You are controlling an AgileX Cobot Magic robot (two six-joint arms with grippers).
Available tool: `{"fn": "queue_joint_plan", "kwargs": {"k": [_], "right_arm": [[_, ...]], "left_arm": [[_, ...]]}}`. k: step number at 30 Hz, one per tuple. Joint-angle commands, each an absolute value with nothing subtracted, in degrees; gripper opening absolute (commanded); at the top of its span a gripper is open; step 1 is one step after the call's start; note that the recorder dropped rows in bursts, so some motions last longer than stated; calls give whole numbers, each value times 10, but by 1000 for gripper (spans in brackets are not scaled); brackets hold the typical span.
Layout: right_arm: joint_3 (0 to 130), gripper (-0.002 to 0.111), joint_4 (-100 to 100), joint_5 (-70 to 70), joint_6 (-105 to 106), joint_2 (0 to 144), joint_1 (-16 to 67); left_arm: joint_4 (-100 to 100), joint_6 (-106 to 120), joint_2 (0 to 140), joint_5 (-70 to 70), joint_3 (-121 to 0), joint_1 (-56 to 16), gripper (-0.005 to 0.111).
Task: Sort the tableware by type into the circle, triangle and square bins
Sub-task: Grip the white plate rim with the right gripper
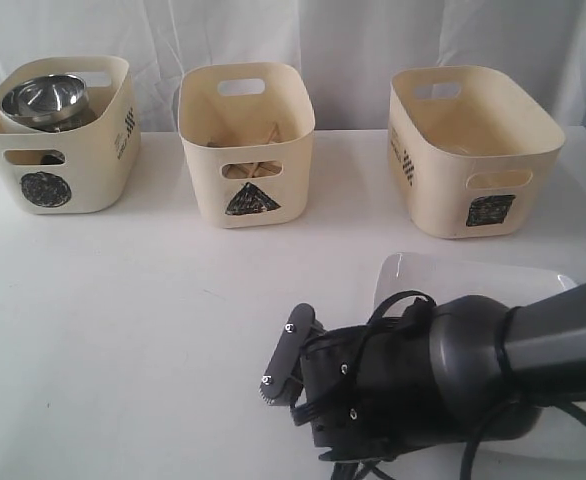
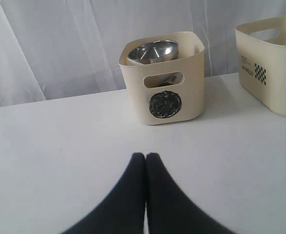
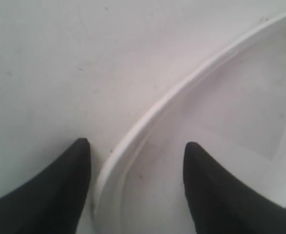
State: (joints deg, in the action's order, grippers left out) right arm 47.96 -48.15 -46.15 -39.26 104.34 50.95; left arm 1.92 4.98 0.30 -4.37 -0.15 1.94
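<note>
The right gripper stands open, one finger over the bare table and the other over the inside of the large white plate, with the plate's rim between them, at the near right. The left gripper is closed on nothing. Along the far side stand the circle bin on the left, holding a steel bowl, the triangle bin in the middle and the square bin on the right.

Shiny metal bowl in the far-left matt cream plastic bin; glossy white plate on smooth matt white table.
</note>
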Motion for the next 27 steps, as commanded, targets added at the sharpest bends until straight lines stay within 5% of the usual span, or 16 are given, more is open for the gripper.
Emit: {"fn": "queue_joint_plan", "kwargs": {"k": [1, 6, 13, 27], "right_arm": [[459, 54, -485, -448, -432, 1075, 500], [449, 52, -485, -432, -439, 1107, 499], [446, 0, -482, -419, -439, 1097, 499], [462, 0, -444, -411, -438, 808, 548]], "left_arm": [[18, 50, 0, -48, 0, 20, 0], [18, 50, 0, -48, 0, 20, 0], [18, 50, 0, -48, 0, 20, 0], [18, 50, 0, -48, 0, 20, 0]]}}
